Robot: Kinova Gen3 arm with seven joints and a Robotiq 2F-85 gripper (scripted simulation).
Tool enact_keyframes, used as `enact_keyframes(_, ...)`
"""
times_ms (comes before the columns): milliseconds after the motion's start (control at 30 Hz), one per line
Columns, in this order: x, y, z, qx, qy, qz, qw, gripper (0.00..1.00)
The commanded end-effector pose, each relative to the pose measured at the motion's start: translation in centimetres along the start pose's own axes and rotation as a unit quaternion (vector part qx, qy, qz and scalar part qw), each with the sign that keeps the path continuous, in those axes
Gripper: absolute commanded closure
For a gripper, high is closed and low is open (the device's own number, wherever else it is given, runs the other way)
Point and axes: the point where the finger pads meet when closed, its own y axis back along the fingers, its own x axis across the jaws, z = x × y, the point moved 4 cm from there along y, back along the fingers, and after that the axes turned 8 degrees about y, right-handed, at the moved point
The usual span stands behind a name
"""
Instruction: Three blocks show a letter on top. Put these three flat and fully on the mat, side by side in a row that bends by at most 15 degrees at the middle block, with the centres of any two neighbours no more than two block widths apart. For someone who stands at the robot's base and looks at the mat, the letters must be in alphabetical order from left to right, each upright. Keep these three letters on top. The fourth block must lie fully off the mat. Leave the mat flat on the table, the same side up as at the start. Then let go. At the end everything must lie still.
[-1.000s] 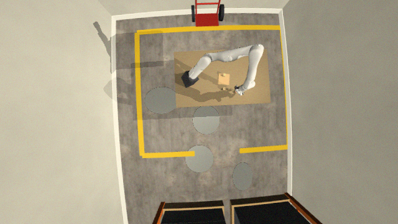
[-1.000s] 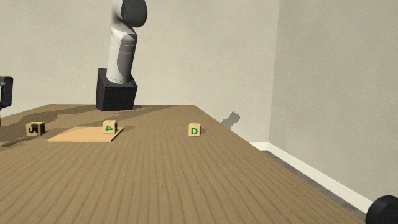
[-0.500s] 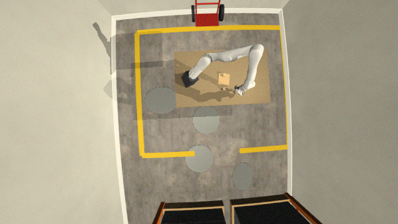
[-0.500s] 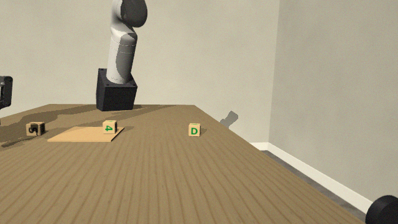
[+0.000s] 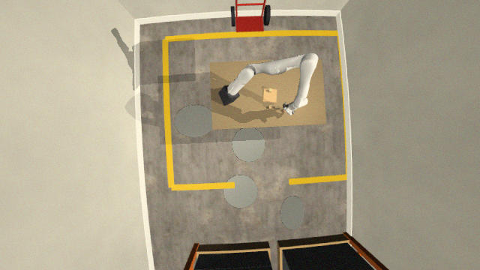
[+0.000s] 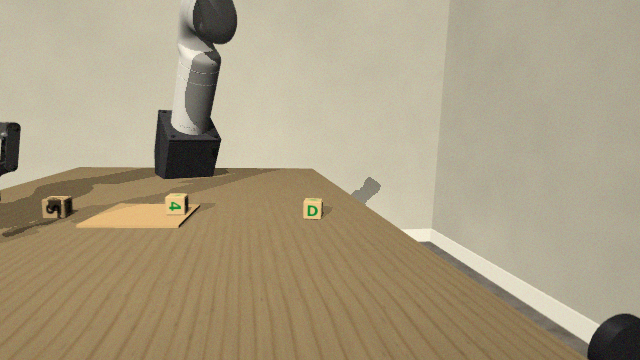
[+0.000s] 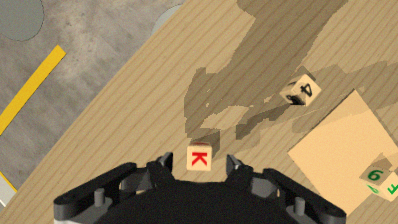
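In the wrist view a block with a red K on top [image 7: 199,157] lies on the table between the two fingers of my gripper [image 7: 199,162]. The fingers stand apart on either side of it with gaps showing, so the gripper is open. A block with a black 4 on its top [image 7: 300,91] lies off the mat; it also shows in the exterior view [image 6: 57,206]. The tan mat [image 7: 345,150] carries one block with green marks at its corner [image 7: 381,181], seen too in the exterior view [image 6: 176,203]. A block with a green D on its side [image 6: 312,208] stands apart on the table.
The arm's dark base [image 6: 186,149] stands at the far side of the table. The table edge and floor are close to the gripper in the wrist view [image 7: 100,80]. The arm reaches over the table in the top view [image 5: 286,109].
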Motion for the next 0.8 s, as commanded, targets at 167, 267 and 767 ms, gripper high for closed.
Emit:
enact_keyframes(167, -0.06, 0.08, 0.0, 0.0, 0.0, -0.001, 1.0, 0.33)
enact_keyframes(267, -0.06, 0.08, 0.0, 0.0, 0.0, -0.001, 1.0, 0.33)
enact_keyframes(767, -0.06, -0.23, 0.0, 0.0, 0.0, -0.001, 1.0, 0.33)
